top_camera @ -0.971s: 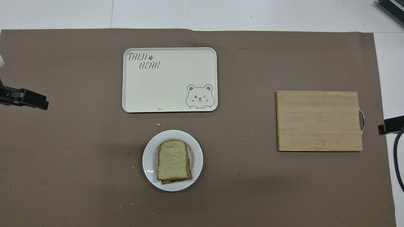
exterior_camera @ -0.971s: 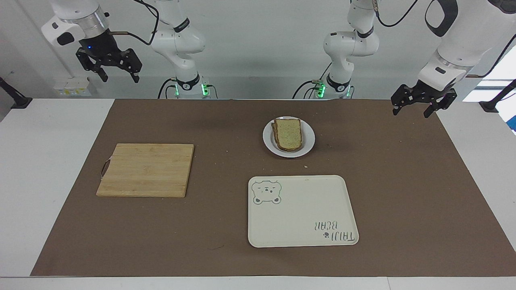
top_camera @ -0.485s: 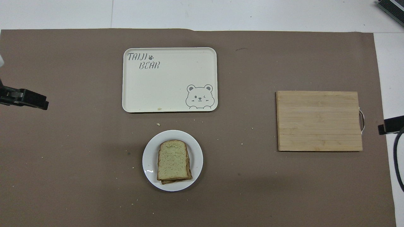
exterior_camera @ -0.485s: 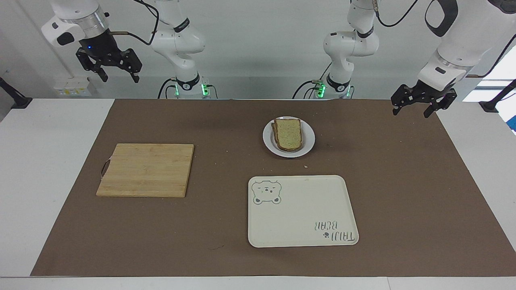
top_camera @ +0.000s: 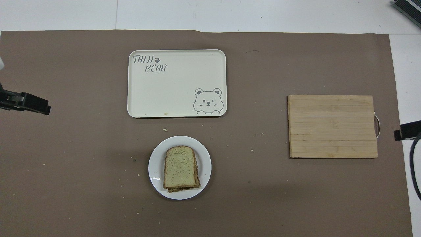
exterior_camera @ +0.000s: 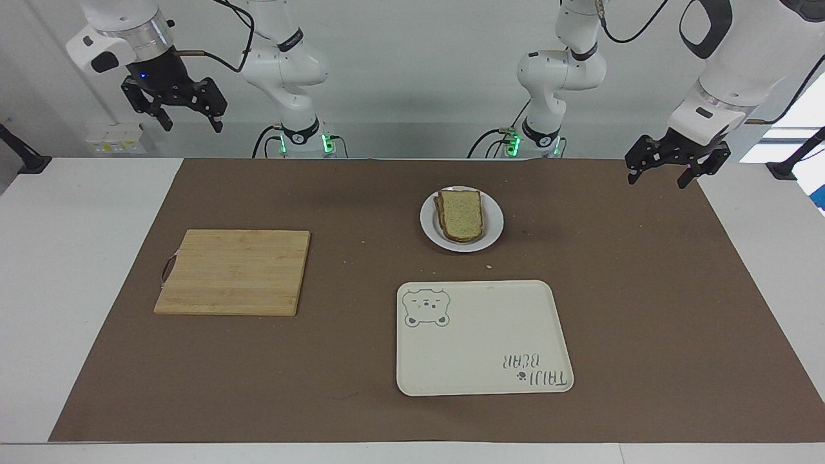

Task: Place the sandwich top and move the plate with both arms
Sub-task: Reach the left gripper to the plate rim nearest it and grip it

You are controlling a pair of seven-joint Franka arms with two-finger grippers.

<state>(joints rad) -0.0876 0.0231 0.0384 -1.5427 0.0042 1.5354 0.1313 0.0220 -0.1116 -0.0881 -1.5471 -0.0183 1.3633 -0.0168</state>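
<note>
Brown mat holds plate (top_camera: 204, 164); sandwich top's (top_camera: 180, 166) rounded end points away from robots.

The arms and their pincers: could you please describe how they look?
Both arms are glossy white, rounded segments with dark joint bands. Each base shows a green light, and black cables loop along the upper links. The left pincer and right pincer are black and angular; a blue light shows above the right one.

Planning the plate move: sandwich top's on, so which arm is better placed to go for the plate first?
Left, probably. The left gripper hangs high over the mat's edge at its own end, open. The right gripper is raised somewhat higher, out past the cutting board. The plate sits toward the left arm's end.
</note>
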